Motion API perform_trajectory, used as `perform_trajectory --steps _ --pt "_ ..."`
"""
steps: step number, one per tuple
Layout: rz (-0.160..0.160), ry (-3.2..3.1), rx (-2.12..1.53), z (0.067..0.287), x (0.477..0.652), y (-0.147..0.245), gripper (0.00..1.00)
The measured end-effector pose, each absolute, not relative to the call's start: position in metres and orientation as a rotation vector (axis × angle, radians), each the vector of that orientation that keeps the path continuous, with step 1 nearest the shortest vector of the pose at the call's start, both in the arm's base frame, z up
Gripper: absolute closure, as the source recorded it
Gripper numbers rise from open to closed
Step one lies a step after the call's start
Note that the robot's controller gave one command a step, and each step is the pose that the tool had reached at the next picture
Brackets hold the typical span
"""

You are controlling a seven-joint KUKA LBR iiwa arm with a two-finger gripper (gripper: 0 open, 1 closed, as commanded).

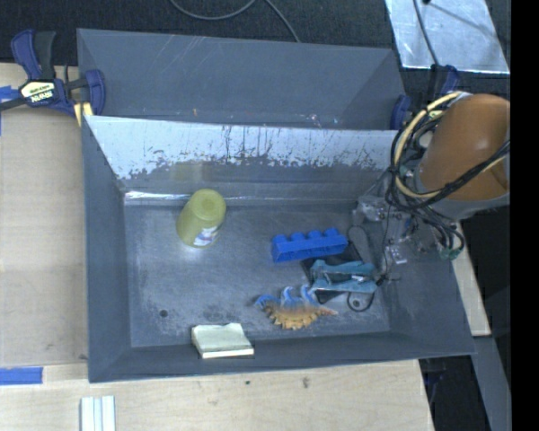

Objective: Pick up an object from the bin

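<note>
My gripper point(383, 234) is low at the bin's right side, under the arm's orange cover and cables. Just left of it lies a blue toy brick point(309, 244) with studs along its top edge. Right below the brick, close under the gripper, sits a blue and black tool-like thing point(343, 275), with a small black ring point(359, 302) at its lower end. I cannot see anything held by the gripper.
A tan and blue toy figure point(293, 312) lies near the front wall. A pale yellow block point(222, 339) rests against the front edge. A yellow cup point(200, 217) lies on its side at the back left. The arm reaches in from the right.
</note>
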State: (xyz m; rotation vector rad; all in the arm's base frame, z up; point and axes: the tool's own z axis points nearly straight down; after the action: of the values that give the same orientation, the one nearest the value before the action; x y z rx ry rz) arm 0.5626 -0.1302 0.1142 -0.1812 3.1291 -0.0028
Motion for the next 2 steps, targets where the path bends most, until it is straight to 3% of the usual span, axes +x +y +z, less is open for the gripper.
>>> perform_trajectory --steps 1,2 --pt "-0.004 3.091 -0.533 0.108 0.567 -0.115 0.0" --pt "-0.005 3.117 -0.315 0.115 0.585 -0.076 0.0"
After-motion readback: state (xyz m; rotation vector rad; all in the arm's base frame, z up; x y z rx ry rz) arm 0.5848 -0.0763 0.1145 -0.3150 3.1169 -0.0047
